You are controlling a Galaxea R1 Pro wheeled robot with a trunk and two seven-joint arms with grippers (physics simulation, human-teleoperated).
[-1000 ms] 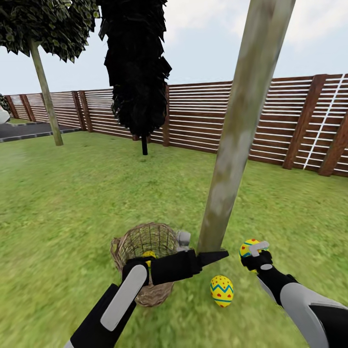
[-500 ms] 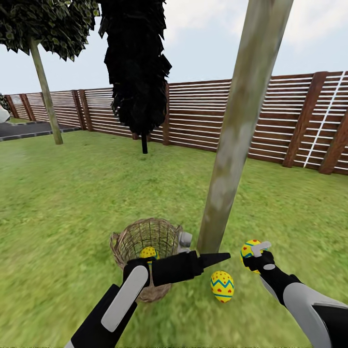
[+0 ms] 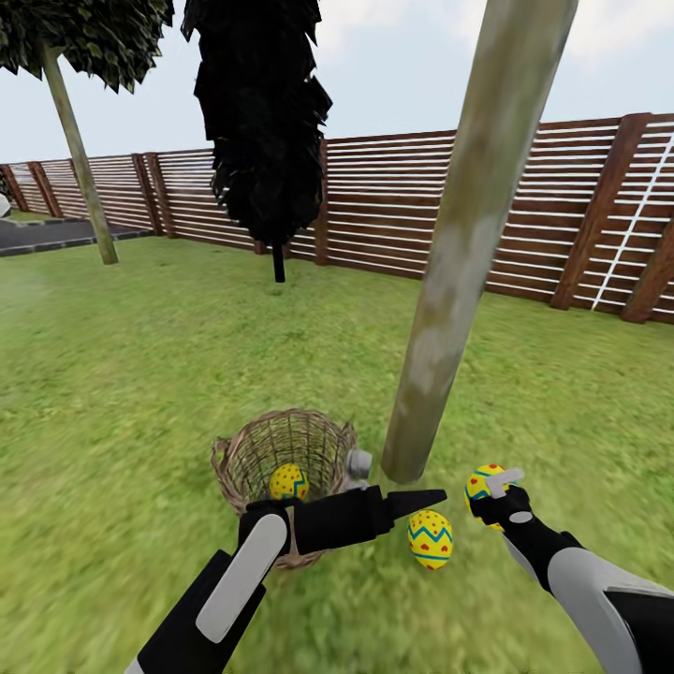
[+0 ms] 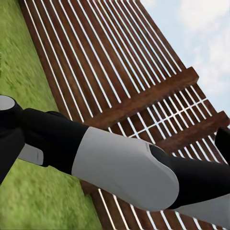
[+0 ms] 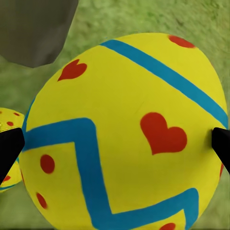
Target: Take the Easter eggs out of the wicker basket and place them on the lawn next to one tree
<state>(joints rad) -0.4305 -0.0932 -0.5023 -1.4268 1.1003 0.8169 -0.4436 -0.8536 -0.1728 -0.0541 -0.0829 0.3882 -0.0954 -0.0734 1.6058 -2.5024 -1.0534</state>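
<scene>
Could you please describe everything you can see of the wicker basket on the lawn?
The wicker basket is small, round and bucket-shaped, brown open weave with a thick braided rim and a small loop handle on its side. It stands upright on the lawn just beside the pale tree trunk. One Easter egg lies inside. The left arm crosses its near side.

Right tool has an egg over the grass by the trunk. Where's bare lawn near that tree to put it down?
Bare lawn lies right of the trunk, toward the fence, below and beyond the held egg in the right tool. It is crowded left of the trunk: the basket, the left tool and the grounded egg.
</scene>
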